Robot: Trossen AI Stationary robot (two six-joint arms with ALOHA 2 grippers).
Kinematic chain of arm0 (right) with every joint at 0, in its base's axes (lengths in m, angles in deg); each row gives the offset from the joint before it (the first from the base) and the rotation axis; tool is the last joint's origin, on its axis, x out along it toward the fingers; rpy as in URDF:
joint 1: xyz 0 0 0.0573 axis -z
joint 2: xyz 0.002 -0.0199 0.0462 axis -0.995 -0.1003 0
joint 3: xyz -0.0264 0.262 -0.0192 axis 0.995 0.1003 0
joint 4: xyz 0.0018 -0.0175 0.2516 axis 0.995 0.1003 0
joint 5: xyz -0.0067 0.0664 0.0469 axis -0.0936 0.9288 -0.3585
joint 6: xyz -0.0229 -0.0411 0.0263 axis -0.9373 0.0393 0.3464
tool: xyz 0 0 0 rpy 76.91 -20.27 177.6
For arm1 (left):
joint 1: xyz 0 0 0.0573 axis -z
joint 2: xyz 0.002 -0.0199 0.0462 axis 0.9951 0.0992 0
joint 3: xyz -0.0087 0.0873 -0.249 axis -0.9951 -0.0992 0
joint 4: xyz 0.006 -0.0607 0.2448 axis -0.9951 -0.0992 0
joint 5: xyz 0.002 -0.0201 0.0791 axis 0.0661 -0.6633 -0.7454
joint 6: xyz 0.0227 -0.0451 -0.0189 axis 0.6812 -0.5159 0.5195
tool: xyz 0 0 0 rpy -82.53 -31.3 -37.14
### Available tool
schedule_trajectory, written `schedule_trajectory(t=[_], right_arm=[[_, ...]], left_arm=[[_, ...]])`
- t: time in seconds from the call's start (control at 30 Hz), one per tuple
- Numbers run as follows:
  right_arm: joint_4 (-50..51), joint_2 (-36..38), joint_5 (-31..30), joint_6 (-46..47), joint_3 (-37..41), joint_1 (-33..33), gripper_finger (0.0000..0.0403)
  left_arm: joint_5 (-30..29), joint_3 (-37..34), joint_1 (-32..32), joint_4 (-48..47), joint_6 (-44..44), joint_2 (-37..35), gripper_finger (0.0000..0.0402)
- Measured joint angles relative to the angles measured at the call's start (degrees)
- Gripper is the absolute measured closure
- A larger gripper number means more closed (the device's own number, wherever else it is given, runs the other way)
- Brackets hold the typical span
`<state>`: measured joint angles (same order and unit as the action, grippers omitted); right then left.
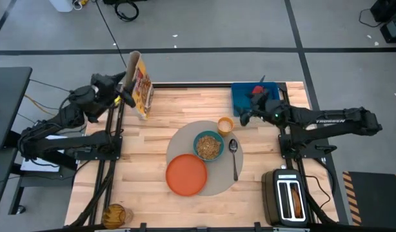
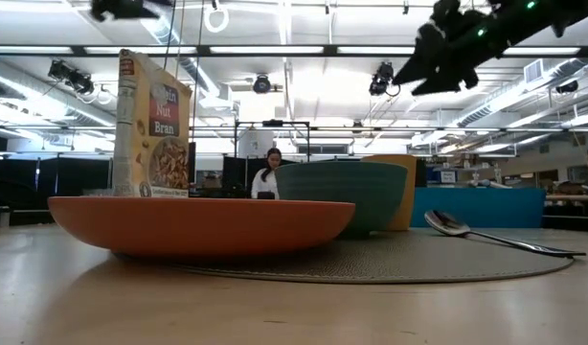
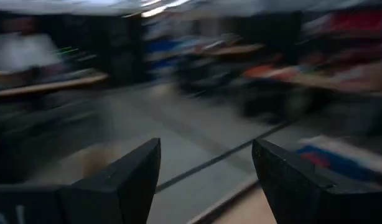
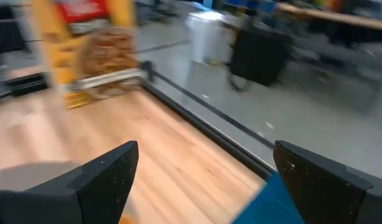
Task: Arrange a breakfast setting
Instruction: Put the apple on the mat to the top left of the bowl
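A round grey mat lies mid-table. On it are an orange plate, a teal bowl filled with cereal, and a metal spoon. A small orange cup stands at the mat's far edge. A red thing, seemingly the apple, lies in the blue bin, partly hidden by my right arm. My right gripper is open and empty, raised beside the cup. My left gripper is open and empty, raised next to an upright cereal box. I cannot make out the bread.
A black toaster stands at the near right corner. An amber jar sits at the near left edge. The cereal box also shows in the low view, behind the plate and the bowl. Bare wood lies left of the mat.
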<state>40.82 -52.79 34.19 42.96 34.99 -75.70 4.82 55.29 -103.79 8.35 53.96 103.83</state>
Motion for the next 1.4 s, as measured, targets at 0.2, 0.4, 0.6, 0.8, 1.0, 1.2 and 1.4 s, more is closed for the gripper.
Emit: schedule_trajectory(t=[0.2, 0.4, 0.6, 0.8, 1.0, 1.2, 1.4], right_arm=[[18.08, -4.72, -2.02, 16.74, -8.56, 8.71, 0.0033], [38.30, -15.11, -3.40, 30.32, -19.45, 15.68, 0.0051], [38.96, -23.25, 0.25, 32.91, -20.92, 21.67, 0.0049], [39.05, -28.68, -1.94, 39.46, -20.96, 25.13, 0.0048], [53.04, -34.35, -1.89, 46.37, -27.38, 25.00, 0.0052], [57.52, -36.90, -0.15, 48.63, -32.80, 25.52, 0.0052], [56.78, -37.52, -1.04, 52.13, -33.09, 29.73, 0.0051]], left_arm=[[26.60, 0.02, 4.10, 6.59, -1.74, 1.25, 0.0141], [32.22, 0.02, 11.15, 6.76, -1.71, 3.89, 0.0141], [32.29, -0.03, 17.54, 9.49, 2.83, 5.44, 0.0141], [32.25, -0.03, 22.81, 9.66, 1.14, 5.38, 0.0141], [32.20, -0.03, 27.43, 8.81, -3.44, 5.38, 0.0141], [32.14, -0.03, 30.35, 8.81, -6.63, 5.38, 0.0141], [32.12, -0.05, 32.17, 8.73, -7.54, 5.75, 0.0141]])
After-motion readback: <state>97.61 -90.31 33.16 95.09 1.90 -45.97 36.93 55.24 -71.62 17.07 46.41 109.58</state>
